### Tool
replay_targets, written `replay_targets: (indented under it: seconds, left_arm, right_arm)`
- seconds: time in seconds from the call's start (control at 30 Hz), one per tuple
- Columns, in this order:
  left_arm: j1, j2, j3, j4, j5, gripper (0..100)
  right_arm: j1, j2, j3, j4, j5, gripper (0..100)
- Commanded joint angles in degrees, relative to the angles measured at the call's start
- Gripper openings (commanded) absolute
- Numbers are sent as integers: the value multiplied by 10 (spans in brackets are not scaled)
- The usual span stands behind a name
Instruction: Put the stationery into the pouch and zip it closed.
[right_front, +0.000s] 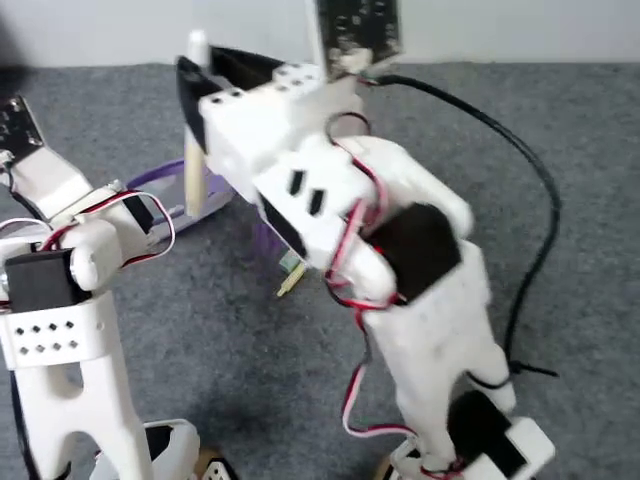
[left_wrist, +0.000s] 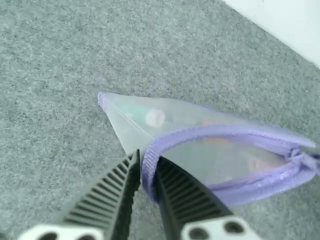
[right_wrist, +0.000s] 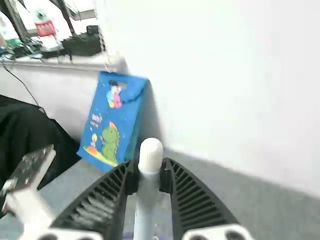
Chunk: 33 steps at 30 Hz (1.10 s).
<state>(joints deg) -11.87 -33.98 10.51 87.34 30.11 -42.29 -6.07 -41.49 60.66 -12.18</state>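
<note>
A translucent pouch (left_wrist: 210, 145) with a purple zip is held up above the grey carpet, its mouth partly open. My left gripper (left_wrist: 145, 164) is shut on the pouch's purple zip edge near one corner. In the high view the pouch (right_front: 150, 180) shows beside the left arm (right_front: 90, 250) and is partly hidden under the right arm. My right gripper (right_wrist: 149, 169) is shut on a white pen (right_wrist: 150, 152), held upright. From above, the pen (right_front: 194, 170) hangs with its lower end over the pouch. A yellowish pencil tip (right_front: 290, 281) pokes out beneath the right arm.
Grey carpet (right_front: 230, 390) covers the table. A black cable (right_front: 530, 200) runs along the right side. A white wall lies beyond the far edge, with a blue cartoon gift bag (right_wrist: 112, 127) against it. The right arm's body (right_front: 400, 260) blocks the middle.
</note>
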Motion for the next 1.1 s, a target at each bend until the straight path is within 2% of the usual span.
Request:
replay_targets:
  seconds: [0.0, 0.13, 0.47, 0.63, 0.87, 1.07]
  left_arm:
    - [3, -4, -7, -19, 8, 11]
    - [3, -4, -7, -19, 8, 11]
    - [3, -4, -8, -35, 8, 11]
    - [3, -4, -7, -40, 8, 11]
    - [3, -4, -7, -40, 8, 11]
    - [3, -4, -7, -40, 8, 11]
  right_arm:
    - [-11, 22, -20, -65, 30, 8]
    - [-11, 62, -20, -106, 62, 8]
    - [-11, 135, -20, -103, 69, 8]
    - [-17, 134, -20, -35, 69, 13]
    - [-18, 108, -25, 41, 67, 193]
    - [-3, 66, -25, 52, 62, 204]
